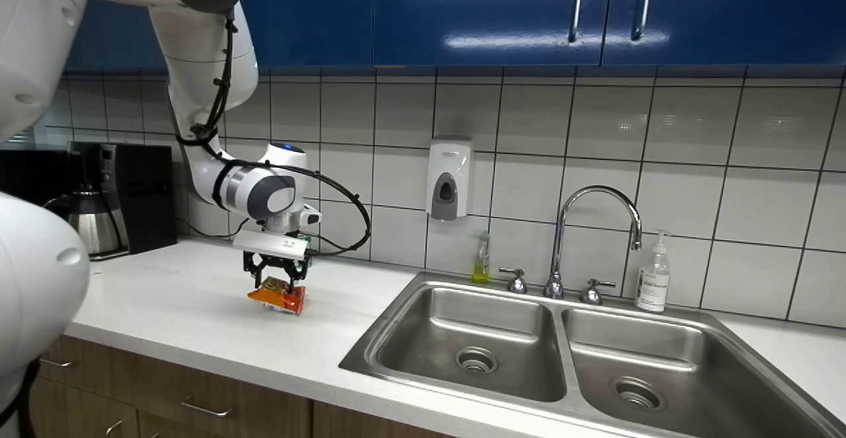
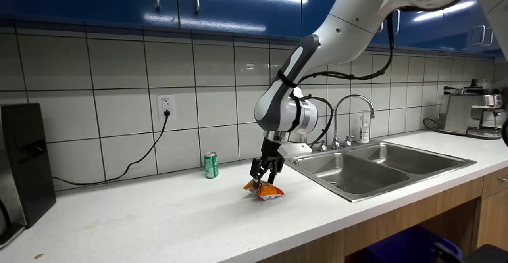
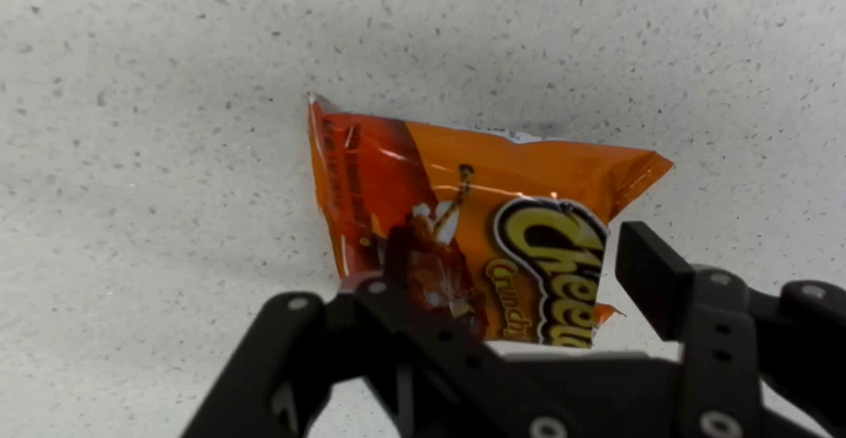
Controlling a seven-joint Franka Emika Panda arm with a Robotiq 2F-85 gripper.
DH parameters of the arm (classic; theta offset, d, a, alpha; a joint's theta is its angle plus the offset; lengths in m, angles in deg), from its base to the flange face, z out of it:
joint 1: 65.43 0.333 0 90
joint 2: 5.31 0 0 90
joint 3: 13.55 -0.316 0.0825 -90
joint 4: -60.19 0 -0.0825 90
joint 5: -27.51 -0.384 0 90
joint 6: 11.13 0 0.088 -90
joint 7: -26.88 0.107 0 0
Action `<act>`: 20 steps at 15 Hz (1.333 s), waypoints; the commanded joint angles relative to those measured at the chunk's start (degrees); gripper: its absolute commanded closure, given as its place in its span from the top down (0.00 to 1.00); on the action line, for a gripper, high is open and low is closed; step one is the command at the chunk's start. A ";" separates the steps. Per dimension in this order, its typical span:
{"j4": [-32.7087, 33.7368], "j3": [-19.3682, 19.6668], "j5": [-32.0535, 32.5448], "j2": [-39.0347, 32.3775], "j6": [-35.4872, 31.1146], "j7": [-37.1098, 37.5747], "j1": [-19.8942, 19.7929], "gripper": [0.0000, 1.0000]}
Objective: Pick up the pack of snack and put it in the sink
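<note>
In the wrist view, a Cheetos Crunchy bag (image 3: 492, 217) lies logo side up on the speckled desk (image 3: 165, 160), part of it hidden under the pincer (image 3: 519, 259). The pincer stands parted and grips nothing: one finger shows over the bag's red part, the other just beyond its orange end. Whether the first finger presses on the film cannot be told here. The bag looks light and soft, its crinkly skin likely slick, the snacks inside probably brittle. I would take it across the plump middle, both fingers low along its sides, and close gently; a pinch at one loose corner could let it swing or slide out.

In an exterior view, the double-basin stainless-steel sink (image 1: 529, 352), with its gooseneck tap (image 1: 557, 253), is well apart from the bag, which rests on the desk below the pincer. The task seems to be at the point of grasping.

In an exterior view, a green soda can (image 2: 211, 165) stands upright near the tiled wall (image 2: 119, 112), apart from the bag. Here too the fingertips are spread, close about the bag.
</note>
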 commanded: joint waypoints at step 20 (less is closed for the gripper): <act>1.40 -0.74 5.59 1.51 1.63 5.98 -4.01 0.00</act>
